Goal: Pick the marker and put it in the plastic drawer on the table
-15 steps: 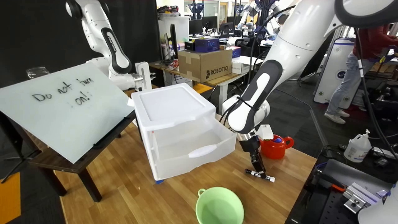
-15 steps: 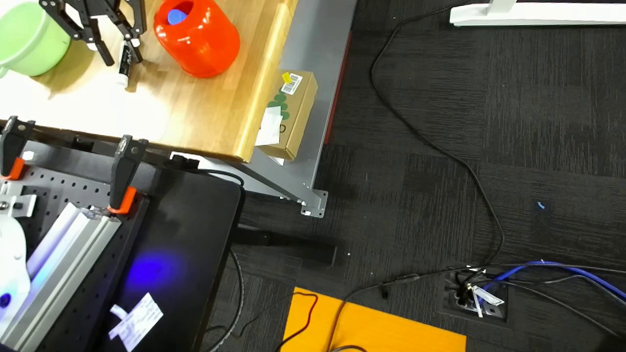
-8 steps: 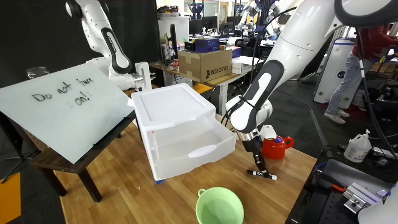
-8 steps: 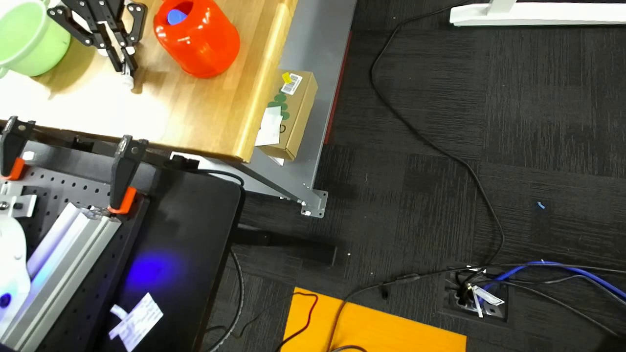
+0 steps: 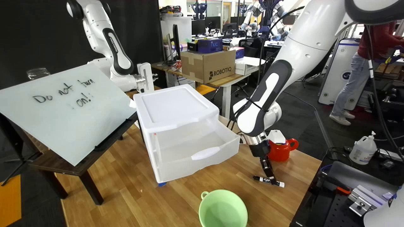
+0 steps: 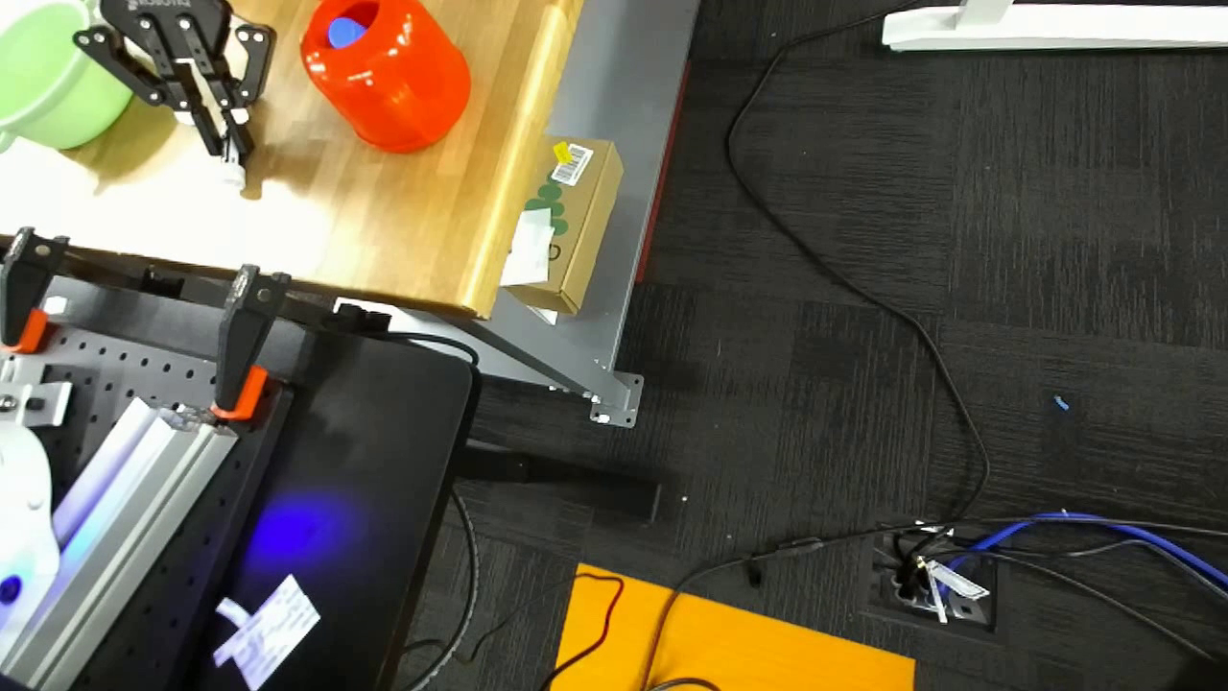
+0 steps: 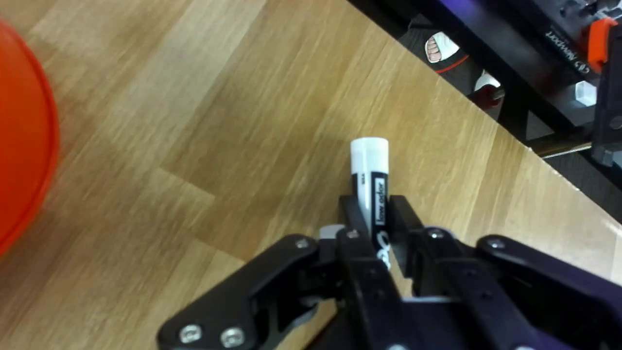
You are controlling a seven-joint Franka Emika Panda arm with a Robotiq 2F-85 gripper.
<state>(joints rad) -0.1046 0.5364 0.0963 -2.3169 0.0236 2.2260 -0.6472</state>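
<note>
The marker is black and white with a white end. It shows in the wrist view [image 7: 370,158], in an exterior view [image 5: 264,180] and, mostly hidden by the fingers, in an exterior view [image 6: 233,177]. My gripper [image 7: 374,209] is shut on its middle, one finger on each side; it also shows in both exterior views [image 5: 273,180] [image 6: 226,144]. The marker lies about level, at or just above the table [image 5: 126,176]; I cannot tell if it touches. The white translucent plastic drawer [image 5: 189,168] stands on the table with its tray pulled out, left of my gripper in that view.
A red teapot-like toy [image 5: 279,153] stands close behind my gripper. A green bowl [image 5: 222,209] is at the table's front. A slanted whiteboard [image 5: 66,107] on a dark stand is beside the drawer. The table edge [image 7: 486,114] lies past the marker's white end.
The fingers were open around the marker one second ago and have shut on it. Marker and gripper have since shifted slightly right in an exterior view. The drawer has not moved.
</note>
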